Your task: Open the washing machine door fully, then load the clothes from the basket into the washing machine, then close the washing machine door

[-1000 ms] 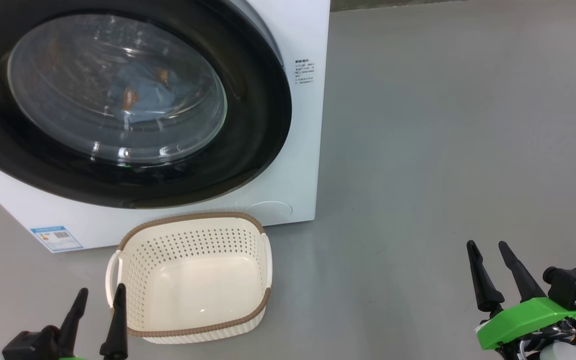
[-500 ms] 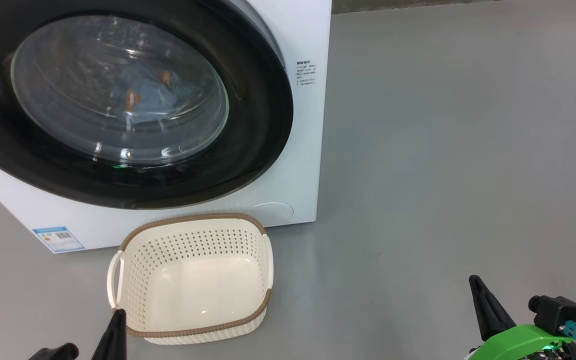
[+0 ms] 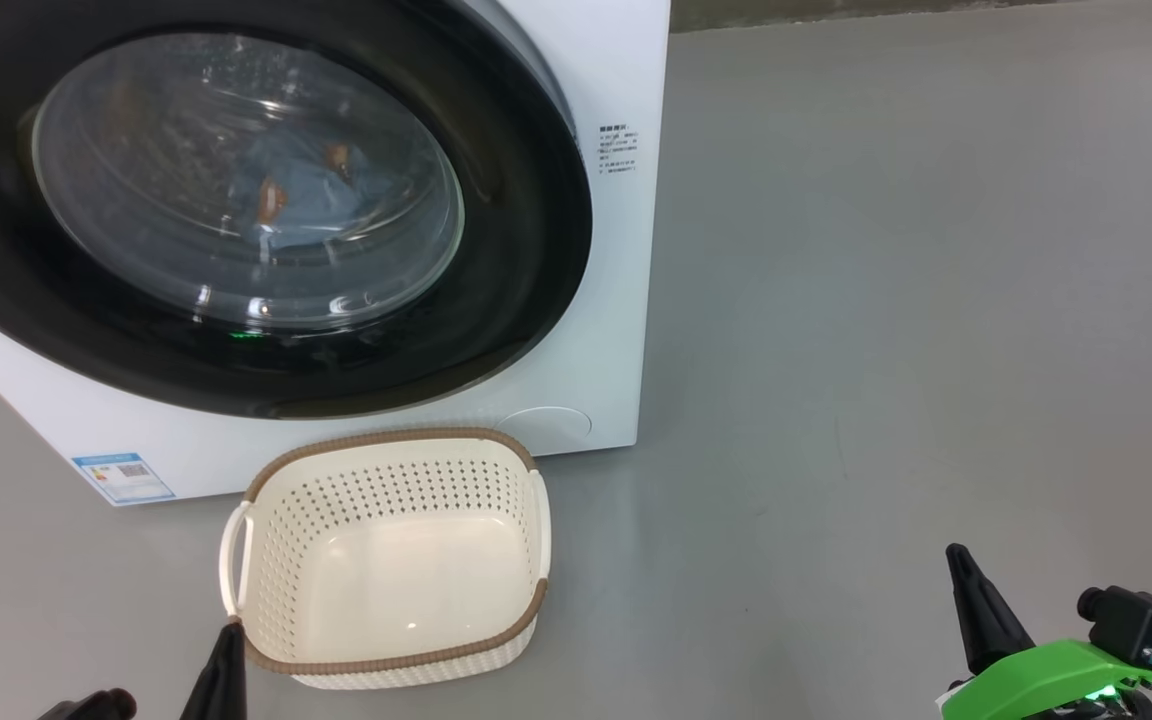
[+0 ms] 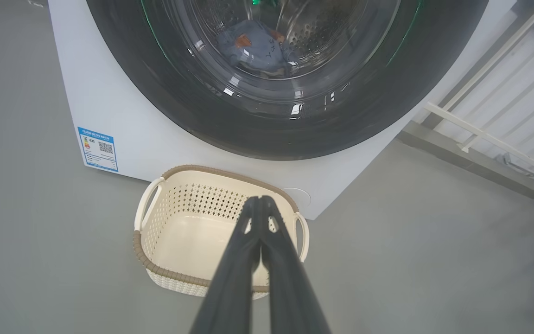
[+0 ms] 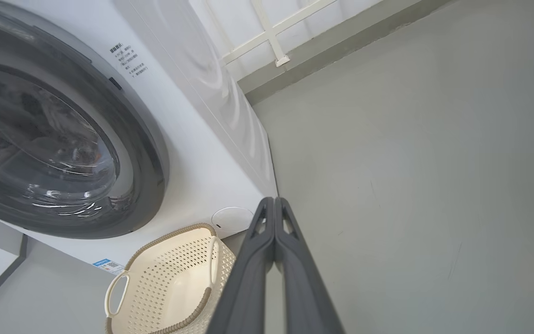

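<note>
While the light-blue fabric clothes (image 3: 296, 195) lie inside the white front-loading washing machine (image 3: 616, 330) behind its shut round black-framed glass door (image 3: 526, 260), the cream perforated plastic basket (image 3: 391, 438) stands before it, left gripper (image 4: 260, 200) jaws pressed together near its rim, right gripper (image 5: 274, 200) likewise, well apart rightward

Drum mouth: the round door (image 3: 526, 250) lies shut over the front of the washing machine (image 3: 621, 330), upper left of the head view; black frame and glass bowl bar the way in.
Foot of the machine: the basket (image 3: 391, 441) stands close against it, lower centre-left; touching or not cannot be told.
Basket: top open, walls and bottom in plain sight.
Right half: grey floor (image 3: 886, 300) runs open from the machine's side to the frame's edge.
Behind the machine: white railing (image 4: 494, 93), upper right of the left wrist view.
</note>
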Robot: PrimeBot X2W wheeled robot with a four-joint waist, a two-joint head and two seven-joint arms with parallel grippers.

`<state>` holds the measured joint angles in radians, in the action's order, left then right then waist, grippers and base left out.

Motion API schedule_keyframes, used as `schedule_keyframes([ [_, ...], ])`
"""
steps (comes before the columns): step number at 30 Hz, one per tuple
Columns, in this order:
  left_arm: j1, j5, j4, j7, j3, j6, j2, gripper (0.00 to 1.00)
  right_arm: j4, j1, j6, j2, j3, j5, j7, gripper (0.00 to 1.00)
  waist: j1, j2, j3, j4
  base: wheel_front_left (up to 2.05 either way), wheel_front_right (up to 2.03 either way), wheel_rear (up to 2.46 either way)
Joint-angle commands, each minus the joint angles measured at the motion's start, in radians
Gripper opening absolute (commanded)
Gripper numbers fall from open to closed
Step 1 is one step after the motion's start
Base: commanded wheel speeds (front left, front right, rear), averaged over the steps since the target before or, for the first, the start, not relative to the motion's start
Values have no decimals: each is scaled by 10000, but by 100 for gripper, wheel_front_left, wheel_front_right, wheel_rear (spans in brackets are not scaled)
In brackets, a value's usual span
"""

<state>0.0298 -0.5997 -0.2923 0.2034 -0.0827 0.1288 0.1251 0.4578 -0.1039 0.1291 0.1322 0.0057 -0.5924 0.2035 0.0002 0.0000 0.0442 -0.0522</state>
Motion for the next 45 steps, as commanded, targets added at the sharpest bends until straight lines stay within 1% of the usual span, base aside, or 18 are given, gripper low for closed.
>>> schedule_keyframes([
  [1, -321, -282, 223, -43, 189, 3, 107, 0, -312, -211, 2, 68, -75, -367, -52, 0, -1, 0, -6, 8, 0, 0, 0],
  [45, -759, -4385, 327, -1324, 905, 10, -229, 0, -1068, -140, 8, -302, -545, -4441, -1351, 0, -2, 0, -175, 222, 0, 0, 0],
])
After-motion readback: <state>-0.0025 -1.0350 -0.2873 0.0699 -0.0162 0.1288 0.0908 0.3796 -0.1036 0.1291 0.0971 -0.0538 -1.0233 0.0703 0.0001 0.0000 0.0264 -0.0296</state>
